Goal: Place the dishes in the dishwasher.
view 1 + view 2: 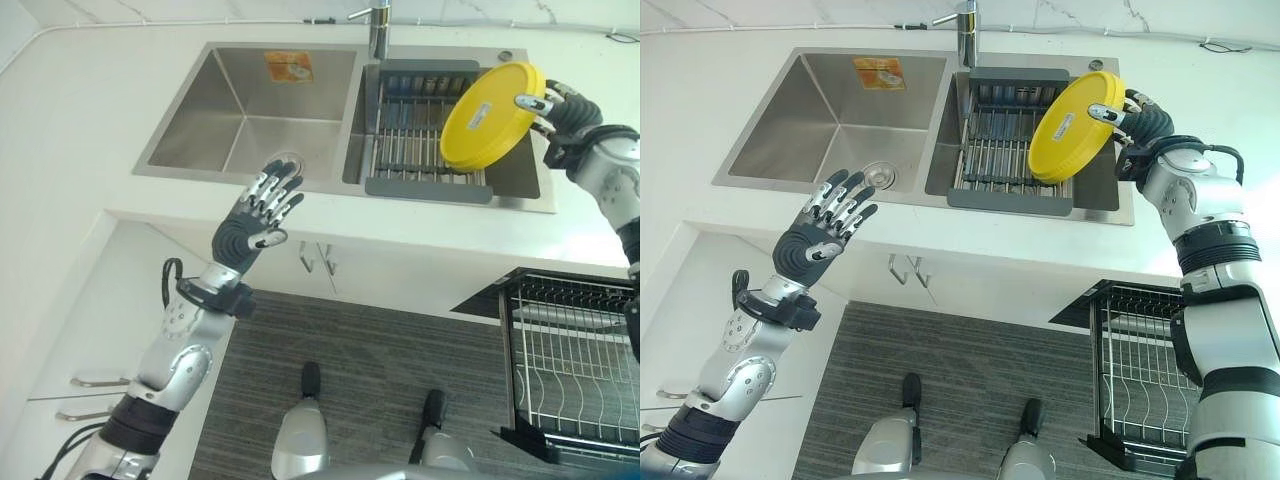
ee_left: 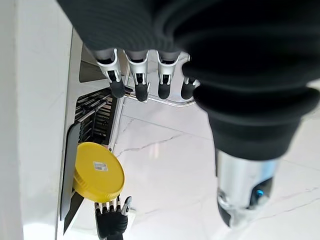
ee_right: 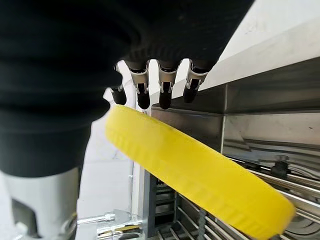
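Task at an early stage: a yellow plate [image 1: 492, 115] stood tilted in the sink's drying rack [image 1: 430, 130], the right hand's fingers open around its rim; the dishwasher rack [image 1: 575, 350] stood unloaded, the left hand [image 1: 262, 205] spread, idle.

right hand [image 1: 562, 108]: open around yellow plate's rim, plate tilted in drying rack [image 1: 428, 140] in right sink basin | left hand [image 1: 258, 212]: fingers spread, holds nothing, over worktop [image 1: 80, 130] front edge by left basin [image 1: 240, 110] | wire dishwasher rack [image 1: 575, 355]: pulled out below worktop's right end
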